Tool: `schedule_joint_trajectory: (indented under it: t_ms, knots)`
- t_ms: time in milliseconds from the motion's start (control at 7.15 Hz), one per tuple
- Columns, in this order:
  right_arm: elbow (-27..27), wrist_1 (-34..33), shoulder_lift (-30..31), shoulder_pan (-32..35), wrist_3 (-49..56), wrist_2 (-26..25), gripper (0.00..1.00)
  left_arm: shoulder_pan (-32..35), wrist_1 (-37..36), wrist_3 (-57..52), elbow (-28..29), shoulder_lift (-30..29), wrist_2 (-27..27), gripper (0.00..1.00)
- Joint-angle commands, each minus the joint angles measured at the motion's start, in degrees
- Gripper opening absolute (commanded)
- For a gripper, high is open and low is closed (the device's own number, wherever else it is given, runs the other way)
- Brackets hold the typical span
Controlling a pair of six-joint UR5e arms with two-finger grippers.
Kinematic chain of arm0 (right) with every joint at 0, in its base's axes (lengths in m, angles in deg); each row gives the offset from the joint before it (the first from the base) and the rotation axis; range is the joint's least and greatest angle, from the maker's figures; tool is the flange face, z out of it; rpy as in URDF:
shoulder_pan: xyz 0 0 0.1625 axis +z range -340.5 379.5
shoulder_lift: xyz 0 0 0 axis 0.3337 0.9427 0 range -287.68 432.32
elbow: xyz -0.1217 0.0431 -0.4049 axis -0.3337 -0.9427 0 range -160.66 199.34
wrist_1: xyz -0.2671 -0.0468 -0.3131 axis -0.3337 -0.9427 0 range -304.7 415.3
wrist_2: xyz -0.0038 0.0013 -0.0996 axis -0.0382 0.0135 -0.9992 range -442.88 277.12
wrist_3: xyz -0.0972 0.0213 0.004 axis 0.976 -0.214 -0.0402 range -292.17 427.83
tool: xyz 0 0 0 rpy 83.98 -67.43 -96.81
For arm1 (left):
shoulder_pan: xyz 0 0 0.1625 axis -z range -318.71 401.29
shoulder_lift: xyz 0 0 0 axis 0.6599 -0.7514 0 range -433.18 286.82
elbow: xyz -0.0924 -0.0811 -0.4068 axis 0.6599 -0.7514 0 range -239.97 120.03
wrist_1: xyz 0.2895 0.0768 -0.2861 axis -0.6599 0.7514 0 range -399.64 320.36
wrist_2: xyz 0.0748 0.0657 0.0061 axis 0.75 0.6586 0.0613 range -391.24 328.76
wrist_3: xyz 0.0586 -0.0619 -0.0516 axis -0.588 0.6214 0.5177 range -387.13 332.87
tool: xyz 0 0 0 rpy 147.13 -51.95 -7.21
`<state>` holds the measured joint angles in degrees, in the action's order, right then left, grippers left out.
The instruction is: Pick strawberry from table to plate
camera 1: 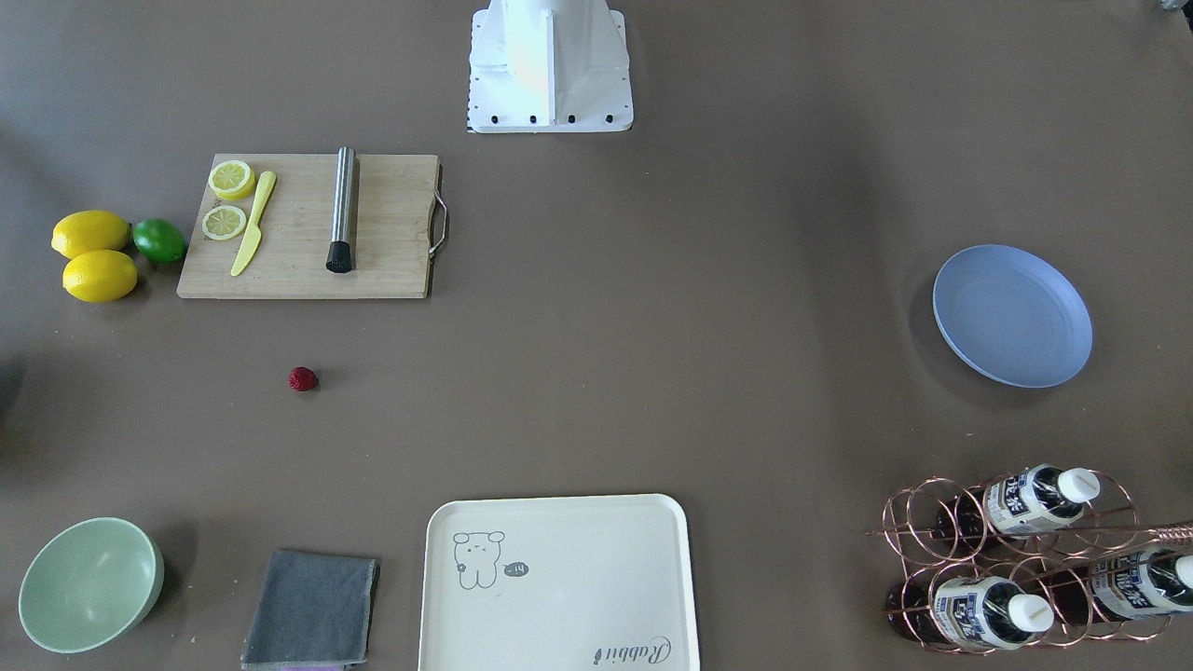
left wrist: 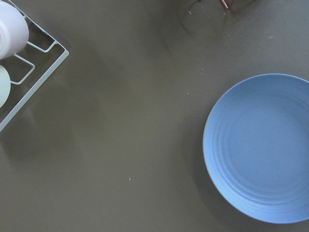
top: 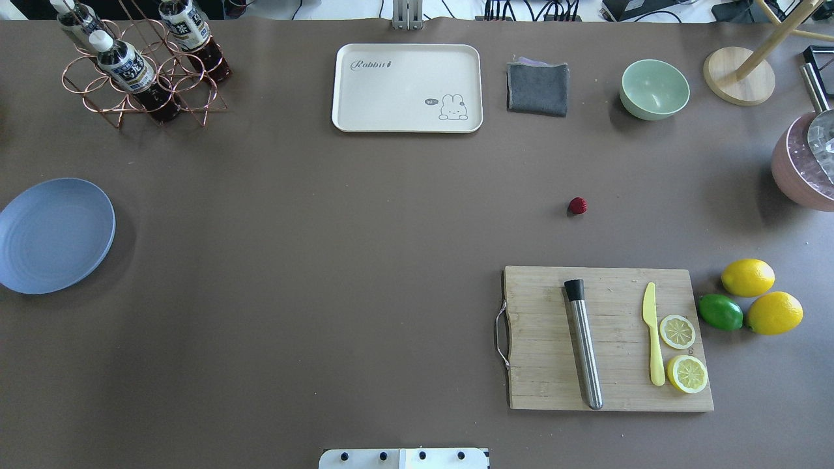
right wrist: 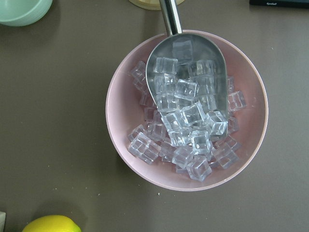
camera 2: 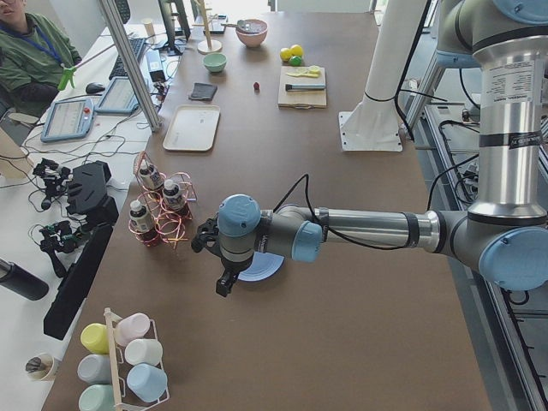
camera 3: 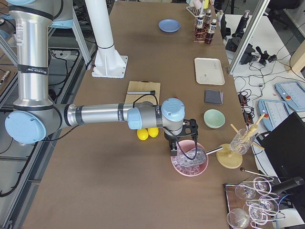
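Pick not yet started. The strawberry (top: pixel 577 206) lies on the bare table (top: pixel 326 260), near the cutting board (top: pixel 606 339) and well apart from the plate (top: pixel 52 234) at the left end.

The left gripper (camera 2: pixel 224 281) is held beside the plate, the right gripper (camera 3: pixel 178 144) over the ice bowl (right wrist: pixel 112 121). Finger state can't be told for either.

Next, judged: the right gripper should be brought over the berry, which is small and likely to roll.

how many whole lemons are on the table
2. One lemon lies farther from the robot, the other nearer, both beside the lime off the cutting board's end. None seems hidden.
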<state>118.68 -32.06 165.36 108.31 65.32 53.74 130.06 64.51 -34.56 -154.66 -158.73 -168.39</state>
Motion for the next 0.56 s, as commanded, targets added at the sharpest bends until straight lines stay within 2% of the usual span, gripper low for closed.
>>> schedule_joint_trajectory:
  t_ms: [0, 280, 420]
  knots:
    - [0.8, 0.0, -1.1, -2.1, -3.2, -0.1, 1.00, -3.3, 16.2, 14.8, 7.7, 0.1, -2.8, 0.99]
    - [0.8, 0.2, -2.7, -3.7, -6.4, -0.1, 1.00, -9.8, 33.3, 28.8, 15.2, -0.6, -1.9, 0.99]
    - [0.9, 1.6, -3.3, -4.8, -9.1, -0.1, 1.00, -11.8, 37.1, 31.2, 17.0, -0.8, 0.5, 0.99]
